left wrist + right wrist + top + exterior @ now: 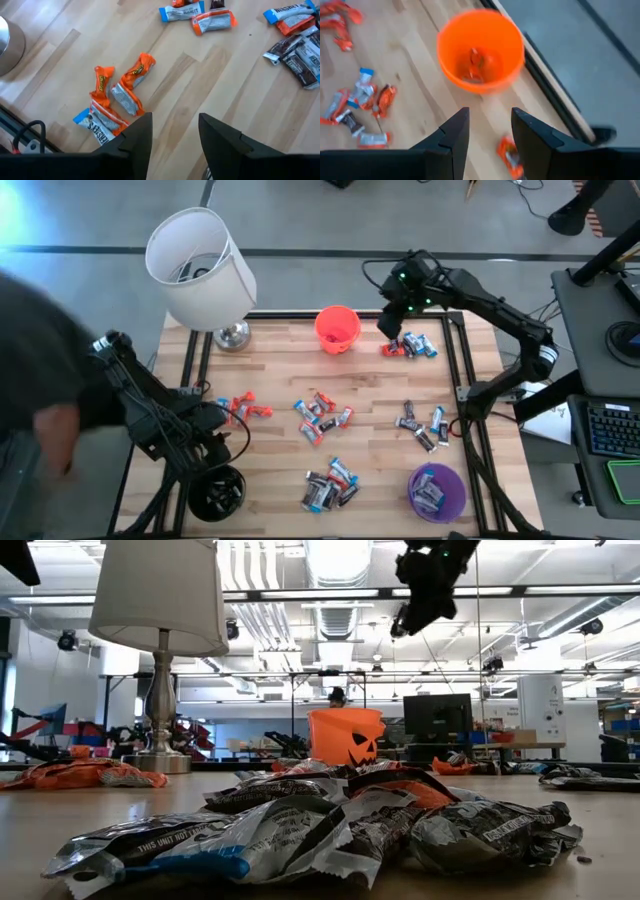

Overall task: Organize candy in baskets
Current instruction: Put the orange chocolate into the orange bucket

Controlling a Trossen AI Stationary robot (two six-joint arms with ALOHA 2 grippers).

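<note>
Wrapped candy lies in small heaps on the wooden table: orange pieces (120, 95) just ahead of my left gripper (175, 135), heaps mid-table (322, 418) and to the right (422, 425), and one (410, 346) under my right arm. The orange basket (481, 50) stands at the far edge with orange candy inside. My right gripper (490, 135) hovers open above the table beside that basket, with nothing between its fingers. My left gripper is open and empty too, high over the near left. The purple basket (436, 490) holds candy. The black basket (217, 492) stands near my left arm.
A lamp with a large white shade (200, 265) stands at the far left corner on a metal base (232, 335). A person's dark sleeve and hand (40, 410) reach in at the left edge. Black rails (455, 370) frame the table.
</note>
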